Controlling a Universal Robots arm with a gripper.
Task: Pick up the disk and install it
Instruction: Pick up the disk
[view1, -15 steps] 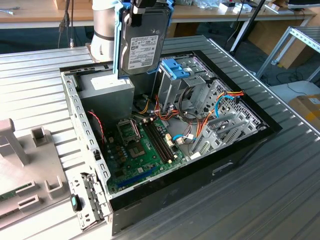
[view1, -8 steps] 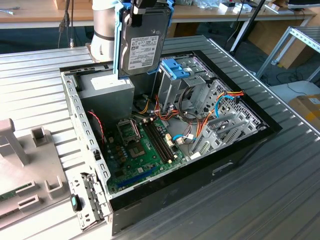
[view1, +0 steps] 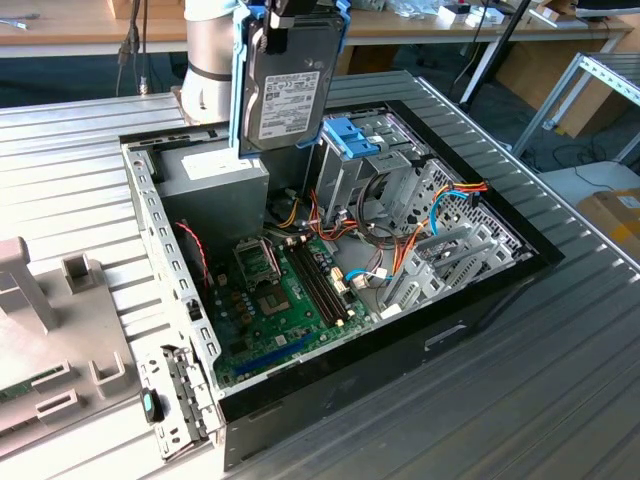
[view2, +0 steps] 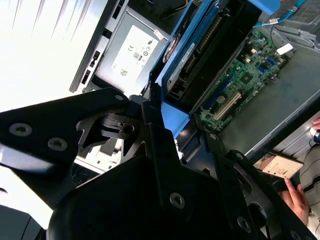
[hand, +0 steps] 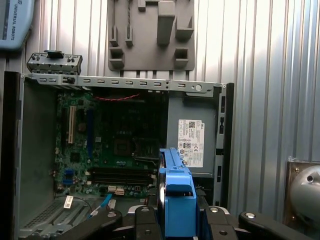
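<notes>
Bright daylight throughout. Exterior view: table (view1: 560, 380) around the case (view1: 420, 340) shows sheen on its ribs, strongest on the exterior view's left of the case. Inside the case, soft shadow, no hard edges. Second wrist view: table beside the case blown out to white. First wrist view: even light, case interior dim. Gripper (hand: 177, 217) near-black w/ little detail; disk (hand: 176, 185) frame well lit.

The exterior view looks obliquely down on the open case (view1: 160, 240); both wrist views peer inside.
</notes>
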